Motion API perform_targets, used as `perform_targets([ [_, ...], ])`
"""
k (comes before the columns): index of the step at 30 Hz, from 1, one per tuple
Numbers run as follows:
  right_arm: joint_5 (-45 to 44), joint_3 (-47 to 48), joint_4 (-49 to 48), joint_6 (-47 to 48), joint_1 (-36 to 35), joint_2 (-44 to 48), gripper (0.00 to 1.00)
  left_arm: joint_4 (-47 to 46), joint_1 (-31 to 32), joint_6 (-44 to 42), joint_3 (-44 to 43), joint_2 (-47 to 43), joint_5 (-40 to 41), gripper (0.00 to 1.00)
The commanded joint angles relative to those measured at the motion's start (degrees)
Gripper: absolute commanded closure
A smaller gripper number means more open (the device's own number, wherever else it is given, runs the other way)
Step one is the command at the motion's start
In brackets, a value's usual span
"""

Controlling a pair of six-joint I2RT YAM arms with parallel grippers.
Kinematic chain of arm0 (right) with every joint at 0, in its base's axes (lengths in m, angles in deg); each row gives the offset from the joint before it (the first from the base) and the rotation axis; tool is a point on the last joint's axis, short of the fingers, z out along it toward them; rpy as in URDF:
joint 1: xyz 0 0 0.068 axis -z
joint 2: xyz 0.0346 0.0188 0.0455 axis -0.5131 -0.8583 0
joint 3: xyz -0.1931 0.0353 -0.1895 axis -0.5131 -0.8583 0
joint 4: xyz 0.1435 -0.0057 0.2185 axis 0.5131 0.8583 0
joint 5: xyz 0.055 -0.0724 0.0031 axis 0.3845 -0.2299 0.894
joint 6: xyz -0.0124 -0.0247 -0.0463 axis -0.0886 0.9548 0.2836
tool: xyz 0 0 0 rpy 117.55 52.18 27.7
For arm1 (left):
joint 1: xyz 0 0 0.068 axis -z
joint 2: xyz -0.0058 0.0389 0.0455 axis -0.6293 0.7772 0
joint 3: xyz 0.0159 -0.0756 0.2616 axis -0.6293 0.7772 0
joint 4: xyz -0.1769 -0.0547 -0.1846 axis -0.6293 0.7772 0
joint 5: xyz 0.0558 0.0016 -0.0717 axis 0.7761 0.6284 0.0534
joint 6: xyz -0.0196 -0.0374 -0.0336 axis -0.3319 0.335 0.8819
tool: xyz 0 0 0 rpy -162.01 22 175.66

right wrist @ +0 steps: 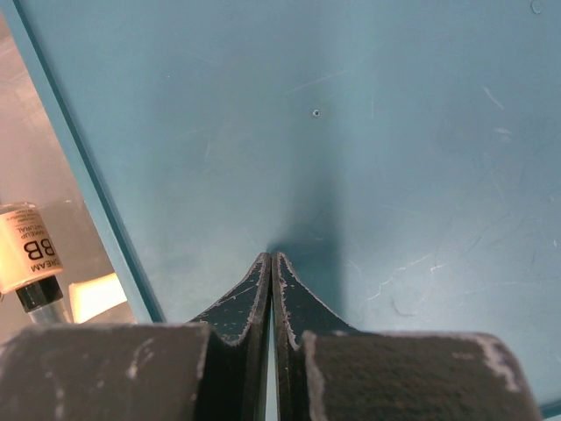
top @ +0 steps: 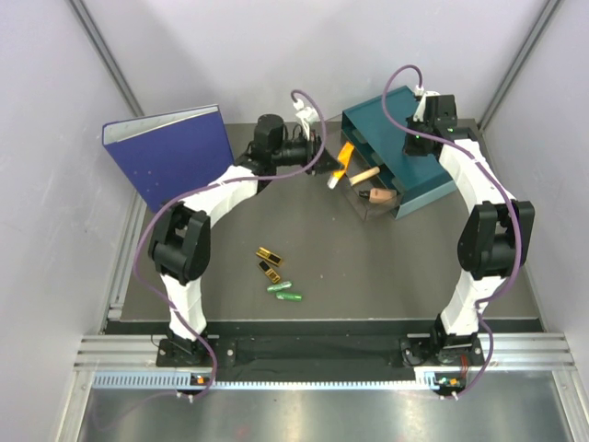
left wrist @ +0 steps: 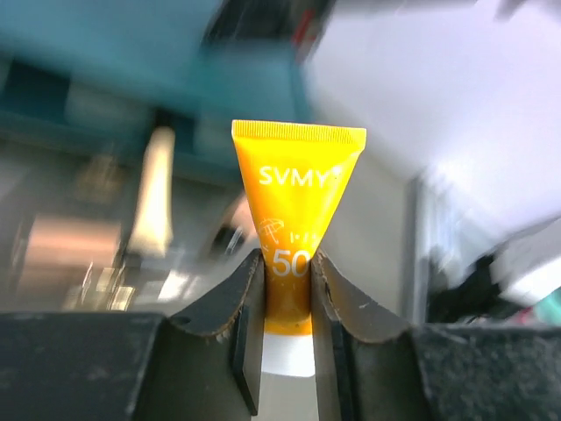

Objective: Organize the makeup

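My left gripper [left wrist: 287, 289] is shut on the lower body of the yellow-orange tube [left wrist: 296, 202], with its white cap toward my wrist. From above, the tube [top: 342, 158] hangs above the table beside the teal drawer box [top: 419, 180]. Two beige bottles [top: 366, 175] [top: 377, 195] lie in the box's pulled-out clear drawer. One of them, labelled BB [right wrist: 26, 254], shows at the left of the right wrist view. Two gold-and-black cases [top: 269, 254] [top: 268, 270] and two green capsules [top: 279, 286] [top: 291, 296] lie on the mat. My right gripper [right wrist: 272, 263] is shut and empty, tips close over the box's top [right wrist: 351, 132].
A large blue binder [top: 170, 152] stands at the back left. The teal drawer box takes up the back right corner. Grey walls enclose the dark mat [top: 368, 267] on three sides.
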Motion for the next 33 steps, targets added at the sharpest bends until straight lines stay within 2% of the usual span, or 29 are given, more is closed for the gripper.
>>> perform_targets([
  [1,1.57,-1.74,6.28,0.0,-0.5,-3.06,1.0,-49.53,-0.11,38.17,-0.84,3.57,-2.09,1.0],
  [3,1.57,-1.92,6.28,-0.08,-0.5,-2.97,1.0,-53.1,-0.02,45.06,-3.3,7.6,-0.5,1.0],
  [6,1.57,-2.18,6.11,0.09,-0.5,-2.88,1.0,-59.09,0.24,47.13,-6.56,10.69,2.93,0.98],
  [7,1.48,-2.45,6.02,0.09,-0.5,-2.79,1.0,-58.57,0.59,45.99,-7.96,11.05,3.46,0.88],
  [8,1.48,-2.45,6.11,0.09,-0.5,-2.71,1.0,-54.47,0.77,44.5,-8.76,11.23,3.99,0.83],
  [10,1.31,-2.45,6.11,0.09,-0.5,-2.7,1.0,-49.27,1.21,37.65,-9.81,11.15,4.43,0.81],
  [11,1.31,-2.54,6.02,0.18,-0.5,-2.71,1.0,-44.46,1.3,35.45,-9.82,10.88,5.91,0.73],
  [16,1.48,-2.27,6.02,0.09,-0.5,-2.97,1.0,-30.9,1.65,23.76,-10.08,10.18,9.96,0.69],
  [19,1.4,-1.83,6.11,0.18,-0.59,-3.23,1.0,-18.7,2.61,14.89,-12.18,9.65,13.91,0.54],
  [21,1.4,-1.4,6.37,0.18,-0.5,-3.41,1.0,-14.37,3.23,10.32,-13.59,10.17,14.54,0.5],
  [26,1.48,-0.6,6.55,0.09,-0.5,-3.85,1.0,-13.82,3.32,11.35,-14.74,12.02,14.98,0.44],
  [30,1.31,-0.69,6.55,0.18,-0.41,-3.85,1.0,-13.65,3.23,10.21,-14.74,11.15,16.12,0.32],
  [31,1.31,-0.69,6.63,0.18,-0.5,-3.85,1.0,-12.52,3.15,9.51,-14.83,10.71,16.9,0.25],
  [33,1.4,-0.6,6.63,0.18,-0.5,-3.85,1.0,-10.85,2.97,6.44,-14.83,9.57,17.52,0.21],
])
